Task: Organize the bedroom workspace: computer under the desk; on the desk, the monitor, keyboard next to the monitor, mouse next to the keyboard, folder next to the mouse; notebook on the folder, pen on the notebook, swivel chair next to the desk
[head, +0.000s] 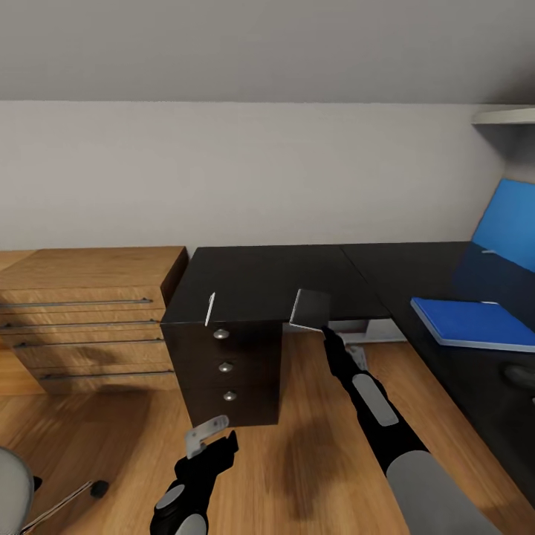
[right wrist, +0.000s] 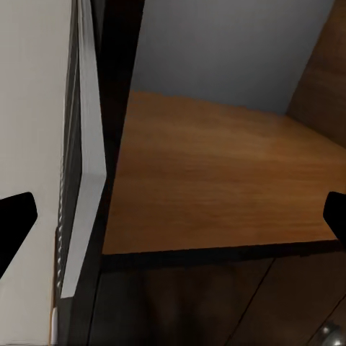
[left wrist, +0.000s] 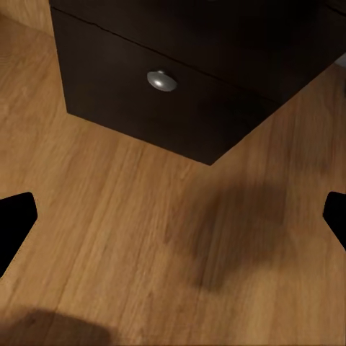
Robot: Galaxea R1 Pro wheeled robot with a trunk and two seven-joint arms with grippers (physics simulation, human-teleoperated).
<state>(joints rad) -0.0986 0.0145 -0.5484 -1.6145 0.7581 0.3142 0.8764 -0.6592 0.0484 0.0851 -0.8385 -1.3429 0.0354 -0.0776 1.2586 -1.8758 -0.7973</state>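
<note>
Both jaws are spread: the left gripper [head: 214, 440] is held over the floor, the right gripper [head: 325, 331] at the tilted notebook [head: 310, 307] on the table [head: 260, 279] edge. The folder [head: 475, 322] is already laid on the table; notebook and pen [head: 209, 309] are not yet stacked.

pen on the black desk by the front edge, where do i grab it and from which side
Grip the pen at mid-shaft from straight above, fingers closing across its thin width. It seems to lie flat at the front edge of the desk, running roughly front to back, so a side approach leaves little to pinch. The open right gripper is nearest.
</note>
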